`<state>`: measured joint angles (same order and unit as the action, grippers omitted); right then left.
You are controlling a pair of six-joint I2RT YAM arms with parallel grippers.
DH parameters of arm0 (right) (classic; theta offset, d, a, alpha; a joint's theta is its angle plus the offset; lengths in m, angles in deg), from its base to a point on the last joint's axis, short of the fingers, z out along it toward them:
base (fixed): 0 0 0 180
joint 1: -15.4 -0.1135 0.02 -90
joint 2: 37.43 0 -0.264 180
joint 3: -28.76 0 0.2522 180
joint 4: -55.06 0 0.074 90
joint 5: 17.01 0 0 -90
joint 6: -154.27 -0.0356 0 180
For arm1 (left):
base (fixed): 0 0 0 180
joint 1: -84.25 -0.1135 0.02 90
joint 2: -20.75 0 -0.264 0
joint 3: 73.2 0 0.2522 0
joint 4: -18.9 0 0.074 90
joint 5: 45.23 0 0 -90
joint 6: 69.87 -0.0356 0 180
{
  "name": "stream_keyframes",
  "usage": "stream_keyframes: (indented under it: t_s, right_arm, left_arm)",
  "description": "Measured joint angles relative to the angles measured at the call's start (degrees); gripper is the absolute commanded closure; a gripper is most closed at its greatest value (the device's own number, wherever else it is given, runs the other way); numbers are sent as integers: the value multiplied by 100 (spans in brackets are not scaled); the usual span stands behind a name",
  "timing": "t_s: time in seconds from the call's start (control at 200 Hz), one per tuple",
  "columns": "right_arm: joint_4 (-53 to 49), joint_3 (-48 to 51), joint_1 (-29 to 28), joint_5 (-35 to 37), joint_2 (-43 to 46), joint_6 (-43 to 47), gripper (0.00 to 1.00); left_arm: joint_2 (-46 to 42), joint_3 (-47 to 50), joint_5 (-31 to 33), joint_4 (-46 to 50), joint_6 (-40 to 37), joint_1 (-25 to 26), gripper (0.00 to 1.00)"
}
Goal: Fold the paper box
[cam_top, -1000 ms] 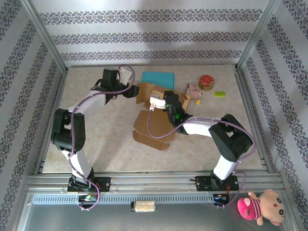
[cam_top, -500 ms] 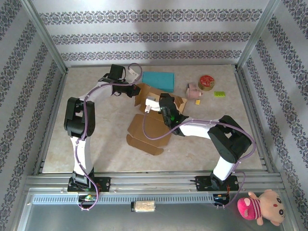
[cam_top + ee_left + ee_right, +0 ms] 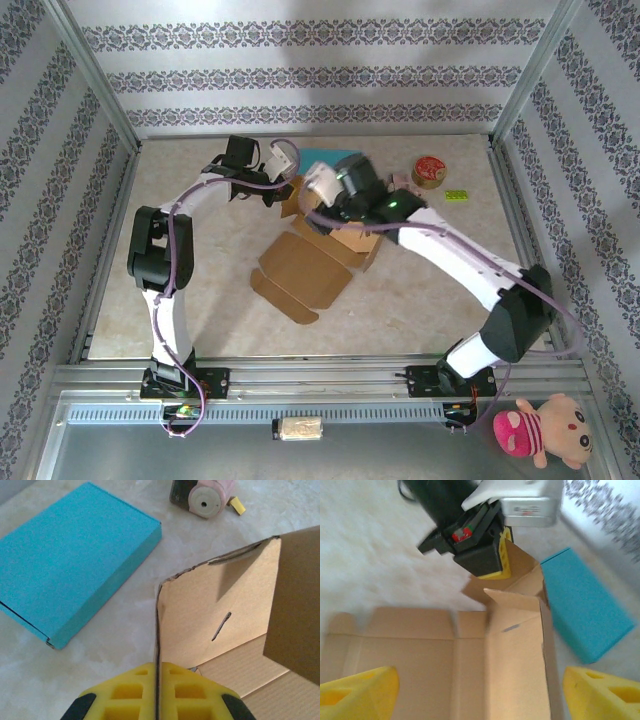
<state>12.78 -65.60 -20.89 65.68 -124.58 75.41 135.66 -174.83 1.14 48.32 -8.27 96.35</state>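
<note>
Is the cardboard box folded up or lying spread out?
The box is partly folded: one wall stands upright, pinched in the left tool, while a large panel lies flat on the table.

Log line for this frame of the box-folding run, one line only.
task: fold paper box, unfinished | left gripper: shut on upright wall edge | right gripper: open above paper box | teal box: apart, untouched

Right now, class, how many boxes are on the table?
2: a brown cardboard box, half-folded, at centre, and a flat teal box behind it. Others may be hidden.
</note>
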Motion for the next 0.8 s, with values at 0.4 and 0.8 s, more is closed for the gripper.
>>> stream_keyframes:
  t_s: [0.4, 0.8]
  right_arm:
    - [-474, -295, 2098, -3204, -704, -2903, 31]
    - [-708, 28, 2096, -3585, -1196, -2951, 48]
  left_arm:
    - [-337, 765, -142, -1067, -284, 79, 100]
    - [-396, 911, -164, -1322, -332, 98, 100]
